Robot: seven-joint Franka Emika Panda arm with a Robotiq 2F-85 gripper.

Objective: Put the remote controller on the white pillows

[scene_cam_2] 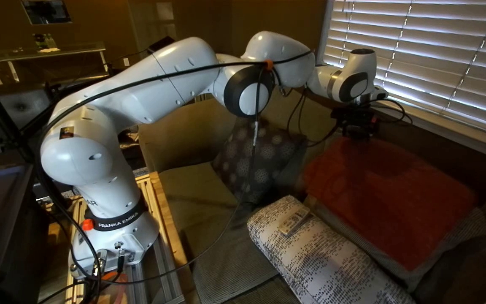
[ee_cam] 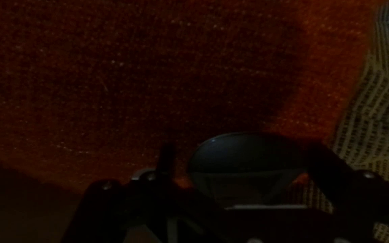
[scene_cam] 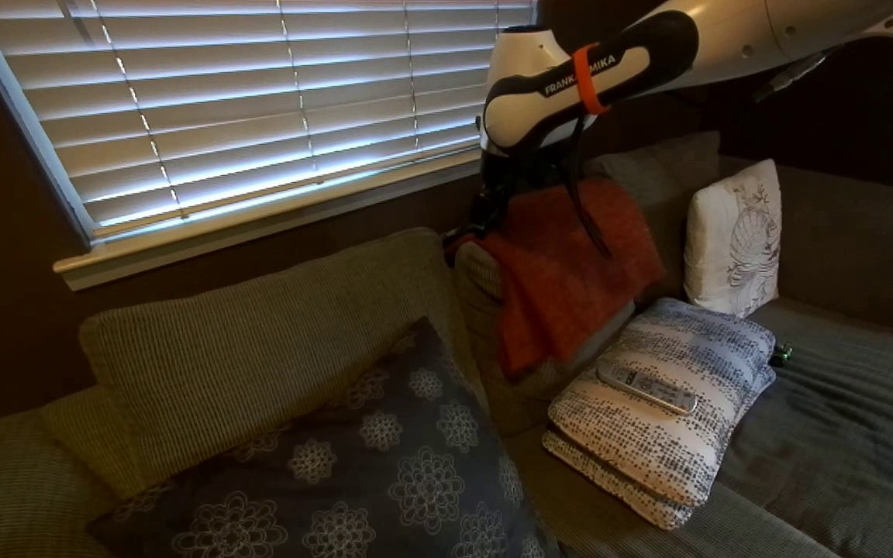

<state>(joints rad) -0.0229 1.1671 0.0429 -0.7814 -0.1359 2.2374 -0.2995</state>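
A dark, glossy, rounded thing, apparently the end of the black remote controller, sits between the fingers of my gripper in the wrist view. A gap shows beside the left finger; at the dim right finger I cannot tell whether they touch. The jaws stand wide. Both exterior views have the gripper low over the top of the couch back, at the edge of the orange-red blanket. The white pillows lie stacked on the seat, with a paler grey remote on the upper one.
A dark grey cushion with pale flowers leans at the front. Beside the pillows are a printed pale cushion and a small green item. The window sill runs close behind the gripper. Loose cables hang from the arm.
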